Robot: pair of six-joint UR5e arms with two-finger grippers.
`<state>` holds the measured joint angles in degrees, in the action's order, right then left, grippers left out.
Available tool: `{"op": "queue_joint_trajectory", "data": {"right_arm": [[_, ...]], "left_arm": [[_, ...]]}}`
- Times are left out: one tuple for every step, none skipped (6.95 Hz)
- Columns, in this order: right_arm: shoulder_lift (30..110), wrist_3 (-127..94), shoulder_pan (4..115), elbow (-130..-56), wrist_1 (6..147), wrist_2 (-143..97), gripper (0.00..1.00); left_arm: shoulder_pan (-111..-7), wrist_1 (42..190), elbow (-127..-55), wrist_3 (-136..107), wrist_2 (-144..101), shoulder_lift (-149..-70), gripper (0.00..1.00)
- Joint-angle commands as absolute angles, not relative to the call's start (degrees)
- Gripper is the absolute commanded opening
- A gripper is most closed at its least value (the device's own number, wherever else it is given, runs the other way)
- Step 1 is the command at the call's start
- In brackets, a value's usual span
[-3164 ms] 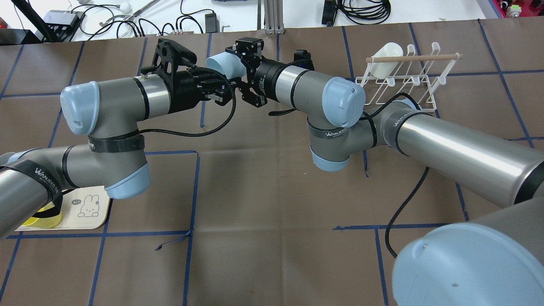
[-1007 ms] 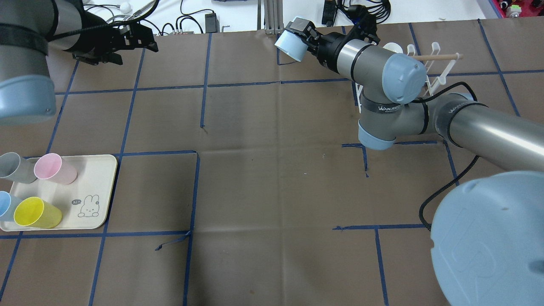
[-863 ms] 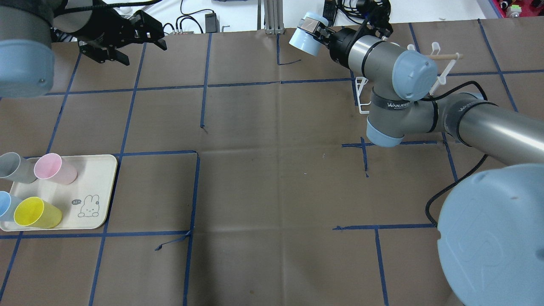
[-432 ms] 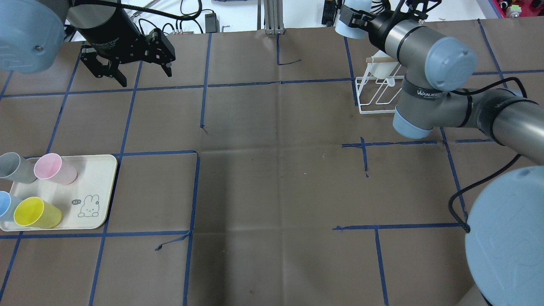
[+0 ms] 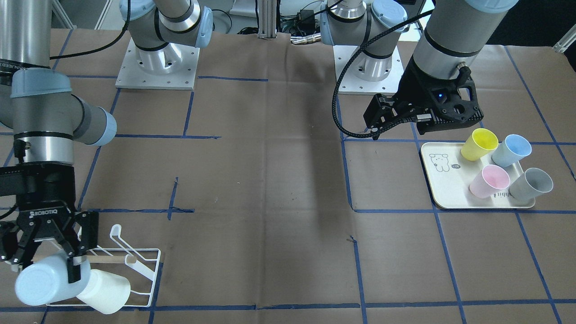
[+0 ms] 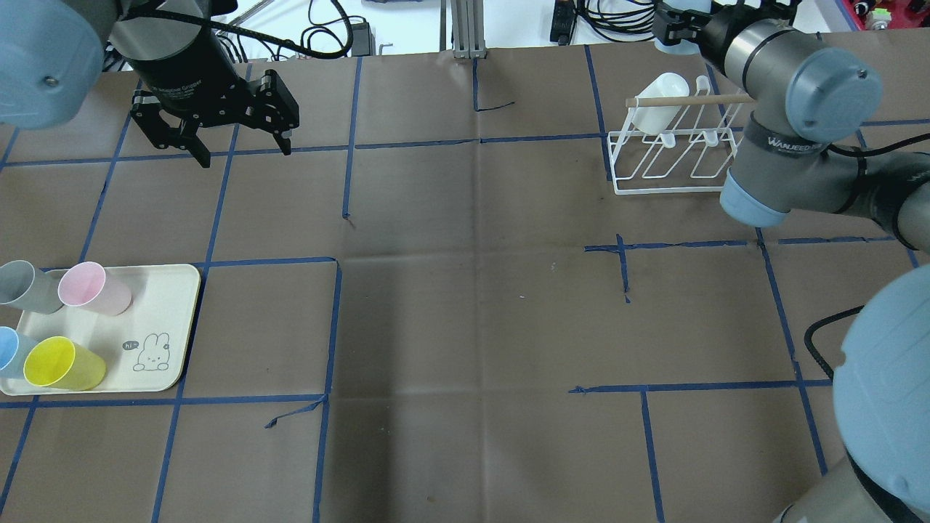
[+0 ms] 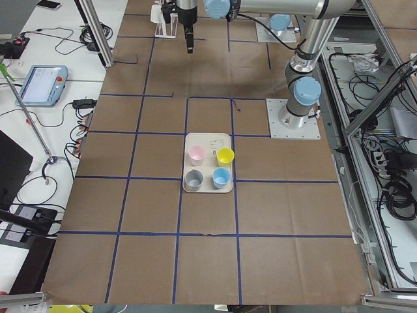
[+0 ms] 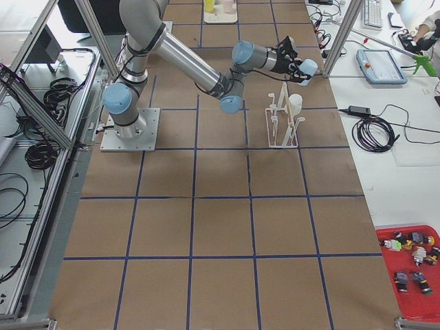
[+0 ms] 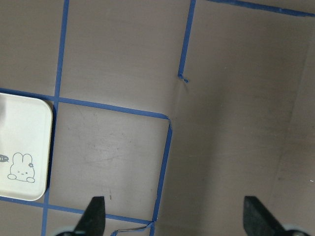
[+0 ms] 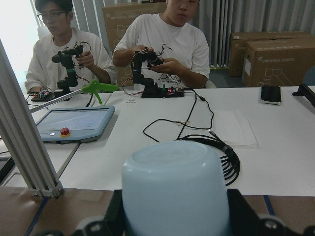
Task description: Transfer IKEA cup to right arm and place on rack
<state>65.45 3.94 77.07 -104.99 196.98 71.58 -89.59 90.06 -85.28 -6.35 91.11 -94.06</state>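
Note:
My right gripper (image 5: 45,263) is shut on a pale blue cup (image 5: 42,281), mouth toward the wrist, and holds it over the far end of the white wire rack (image 5: 139,263), beside a white cup (image 5: 105,292) hung there. In the overhead view the blue cup (image 6: 672,46) is just beyond the rack (image 6: 672,156) and its wooden dowel. The right wrist view shows the cup's base (image 10: 174,191) between the fingers (image 10: 114,216). My left gripper (image 6: 242,149) is open and empty, above the table's far left; its fingertips (image 9: 94,216) stand wide apart.
A cream tray (image 6: 156,319) with a rabbit print holds several cups at the front left, among them a yellow cup (image 6: 62,363) and a pink cup (image 6: 93,288). Cables and an aluminium post lie past the table's far edge. Two operators sit beyond it.
The cup has passed from my left gripper to my right. My right arm has swung right with it to the rack. My left arm has pulled back left, open.

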Motion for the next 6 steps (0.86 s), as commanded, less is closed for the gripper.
{"op": "queue_joint_trajectory", "data": {"right_arm": [[63.91, 6.32, 74.36, -104.76, 206.13, 72.07, 0.06], [62.5, 6.42, 72.35, -105.2, 209.32, 71.9, 0.06], [61.19, 6.76, 68.33, -106.34, 210.92, 70.94, 0.06], [60.39, 6.85, 66.46, -106.61, 212.76, 67.27, 0.05], [59.08, 6.94, 65.75, -106.44, 213.74, 65.76, 0.05], [58.11, 6.94, 65.74, -106.26, 213.75, 65.74, 0.05]], "left_arm": [[-89.21, 88.6, -87.52, -3.17, 90.79, -92.12, 1.0], [-88.95, 88.07, -87.97, -3.08, 90.79, -91.76, 1.0], [-88.86, 87.98, -88.07, -2.99, 90.79, -91.76, 1.0], [-88.68, 87.98, -88.07, -2.9, 90.79, -91.93, 1.0], [-88.77, 87.63, -87.98, -2.9, 90.79, -92.02, 1.0], [-88.77, 87.54, -87.89, -2.9, 90.79, -92.11, 1.0]]}}
